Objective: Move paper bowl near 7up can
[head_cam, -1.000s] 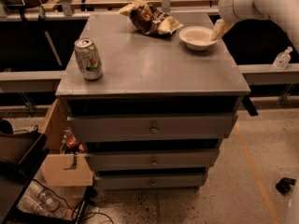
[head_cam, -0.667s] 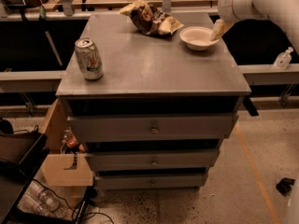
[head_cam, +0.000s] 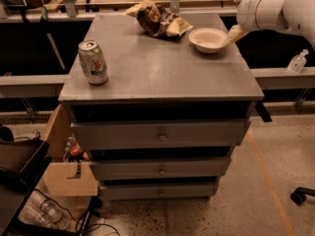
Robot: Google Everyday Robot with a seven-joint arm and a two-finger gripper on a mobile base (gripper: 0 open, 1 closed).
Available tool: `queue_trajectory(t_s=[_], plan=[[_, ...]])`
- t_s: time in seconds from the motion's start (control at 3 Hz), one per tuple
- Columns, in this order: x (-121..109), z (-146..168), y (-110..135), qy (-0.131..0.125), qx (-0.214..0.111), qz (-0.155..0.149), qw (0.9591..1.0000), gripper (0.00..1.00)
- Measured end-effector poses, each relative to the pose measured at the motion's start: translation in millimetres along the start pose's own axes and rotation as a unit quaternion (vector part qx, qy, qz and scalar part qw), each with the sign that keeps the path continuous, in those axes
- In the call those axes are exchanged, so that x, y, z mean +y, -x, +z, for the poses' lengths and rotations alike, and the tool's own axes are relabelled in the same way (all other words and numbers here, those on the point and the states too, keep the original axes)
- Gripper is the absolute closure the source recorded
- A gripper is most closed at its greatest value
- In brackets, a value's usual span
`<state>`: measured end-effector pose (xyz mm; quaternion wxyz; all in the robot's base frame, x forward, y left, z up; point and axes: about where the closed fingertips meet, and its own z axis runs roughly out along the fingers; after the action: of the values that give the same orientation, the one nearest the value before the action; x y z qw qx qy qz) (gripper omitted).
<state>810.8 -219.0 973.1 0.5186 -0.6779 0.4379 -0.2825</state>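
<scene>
- Grey cabinet top (head_cam: 167, 75) carries everything: the 7up can (head_cam: 93, 62) stands toward 8 o'clock, near the front left edge, and a snack bag (head_cam: 156, 19) lies at 12 o'clock.
- The paper bowl (head_cam: 208, 38) sits at 2 o'clock, well apart from the can, so the move is not yet made.
- My gripper (head_cam: 230, 36) is at the bowl's 3 o'clock rim; whether it grips the bowl, I cannot tell.
- Left, as I judge it: secure the bowl, carry it toward 8 o'clock, and set it beside the can.
</scene>
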Motion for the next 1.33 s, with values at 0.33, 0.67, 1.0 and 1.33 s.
queue_trajectory(t_s=[0.33, 0.67, 1.0, 1.33], plan=[[-3.6, 1.9, 0.4, -0.030, -0.044, 0.004, 0.9986, 0.00], [-4.3, 6.0, 0.6, -0.051, -0.085, -0.005, 0.9951, 0.00], [1.8, 4.5, -3.2, -0.046, -0.102, -0.017, 0.9936, 0.00], [5.9, -7.2, -12.7, -0.031, -0.093, -0.030, 0.9948, 0.00]])
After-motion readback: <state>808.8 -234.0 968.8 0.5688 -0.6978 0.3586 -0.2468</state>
